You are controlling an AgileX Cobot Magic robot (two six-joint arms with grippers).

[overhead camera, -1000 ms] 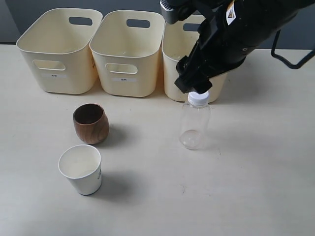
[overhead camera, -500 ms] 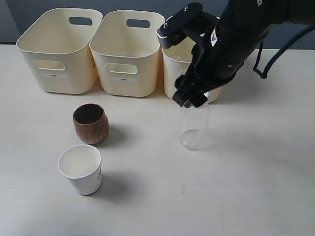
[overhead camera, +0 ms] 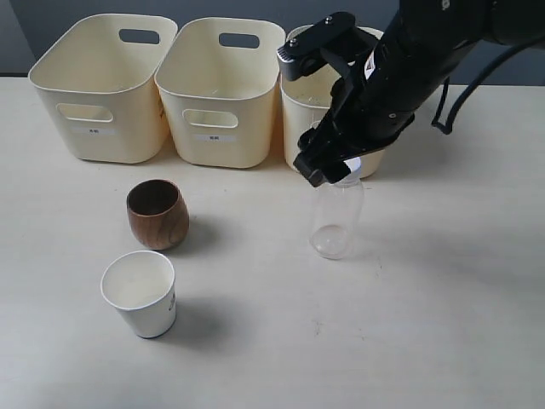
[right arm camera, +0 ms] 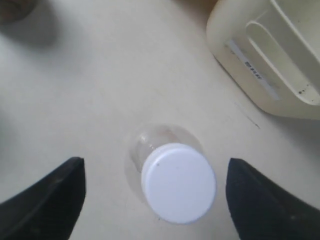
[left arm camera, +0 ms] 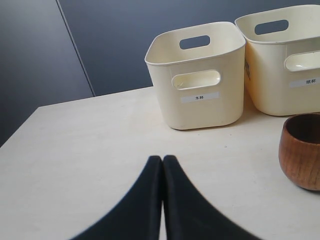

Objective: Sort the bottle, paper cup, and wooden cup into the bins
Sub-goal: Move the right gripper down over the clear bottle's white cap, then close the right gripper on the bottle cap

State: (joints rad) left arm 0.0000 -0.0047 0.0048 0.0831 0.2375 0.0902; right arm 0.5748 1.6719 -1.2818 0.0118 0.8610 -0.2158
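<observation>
Right end effector [overhead camera: 328,169] sits directly over the small clear plastic bottle [overhead camera: 336,220], fingers spread wide. In my right wrist view the white screw cap [right arm camera: 178,182] lies between the two dark fingertips [right arm camera: 50,197], with a gap on either side; no contact, nothing pinched. The bottle stands upright on the pale bench [overhead camera: 426,298], just in front of the right-hand one of the three cream plastic bins [overhead camera: 298,128]. In the exterior view my arm covers most of that bin, and only a sliver of the cap shows under the end effector. The bins stand in a row along the far side of the bench, each touching or nearly touching its neighbour, oval handle cut-outs toward the front. Small white labels [left arm camera: 199,97] on the fronts; the left bin's reads 木杯 (wooden cup) and the middle bin's 纸杯 (paper cup). Rounded dark-brown wooden cup [overhead camera: 157,213] is upright, mouth up, in front of the gap between the left bin [overhead camera: 94,111] and the middle bin [overhead camera: 217,119], well apart from the bottle. White tapered paper cup [overhead camera: 140,294] is upright near the wooden cup on its nearer side, not touching it, with a small dark mark on its wall. Left end effector [left arm camera: 162,162] has its fingers pressed together, empty, low over bare bench and facing the left bin. The wooden cup sits off to one side of it, at the edge of the left wrist view.
</observation>
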